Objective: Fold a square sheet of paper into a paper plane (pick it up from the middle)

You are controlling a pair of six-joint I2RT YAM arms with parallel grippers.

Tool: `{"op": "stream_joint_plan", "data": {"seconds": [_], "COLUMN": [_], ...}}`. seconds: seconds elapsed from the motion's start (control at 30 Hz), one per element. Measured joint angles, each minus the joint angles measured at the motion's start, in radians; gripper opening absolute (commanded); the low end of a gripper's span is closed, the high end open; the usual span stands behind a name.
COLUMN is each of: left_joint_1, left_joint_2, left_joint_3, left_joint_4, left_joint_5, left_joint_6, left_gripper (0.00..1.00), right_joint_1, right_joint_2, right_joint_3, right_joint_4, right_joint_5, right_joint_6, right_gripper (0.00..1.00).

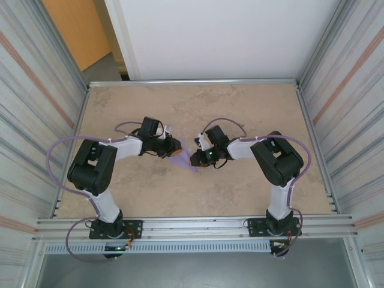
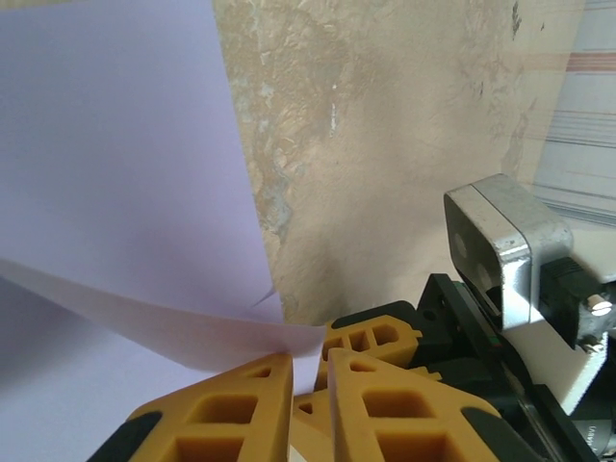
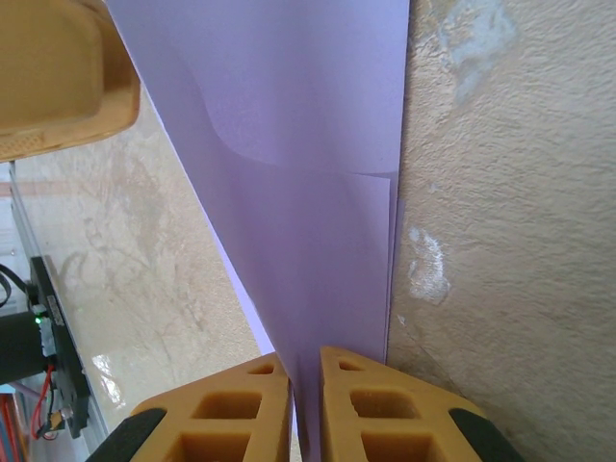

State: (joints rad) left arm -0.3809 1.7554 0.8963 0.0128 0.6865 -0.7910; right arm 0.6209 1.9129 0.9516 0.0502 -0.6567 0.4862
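Obs.: square sheet of paper (image 1: 180, 159), part-folded into a narrow lilac wedge, sat at the middle of the desk (image 1: 240, 108), well clear of all four edges. It rested on the desk between my two tools.

Left tool (image 2: 310, 373): slightly open, closing on one corner of the sheet, where a folded layer met the flat one.

Right tool (image 3: 305, 364): slightly open around the narrow end, with paper passing straight down between the pads.

Key relation: the wedge's long axis ran directly ahead of the right tool and widened toward the left tool at the far end. Each arm was at the paper, neither one nearer.

Judgement: the next crease depends on getting that axis taut between both grips. Slack or twist would skew the fold.
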Motion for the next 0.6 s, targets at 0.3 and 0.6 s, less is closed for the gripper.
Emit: {"op": "stream_joint_plan", "data": {"seconds": [0.3,0.6], "left_joint_1": [0.000,0.000], "left_joint_2": [0.013,0.079], "left_joint_3": [-0.010,0.002], "left_joint_4": [0.058,0.056], "left_joint_5": [0.007,0.013], "left_joint_6": [-0.003,-0.002], "left_gripper": [0.12,0.11], "right_joint_1": [-0.008,-0.013], "right_joint_2": [0.009,0.016], "right_joint_3": [0.005,0.015], "right_joint_4": [-0.001,-0.015], "right_joint_5": [-0.027,-0.045], "right_joint_6": [0.004,0.004], "right_gripper": [0.17,0.18]}}
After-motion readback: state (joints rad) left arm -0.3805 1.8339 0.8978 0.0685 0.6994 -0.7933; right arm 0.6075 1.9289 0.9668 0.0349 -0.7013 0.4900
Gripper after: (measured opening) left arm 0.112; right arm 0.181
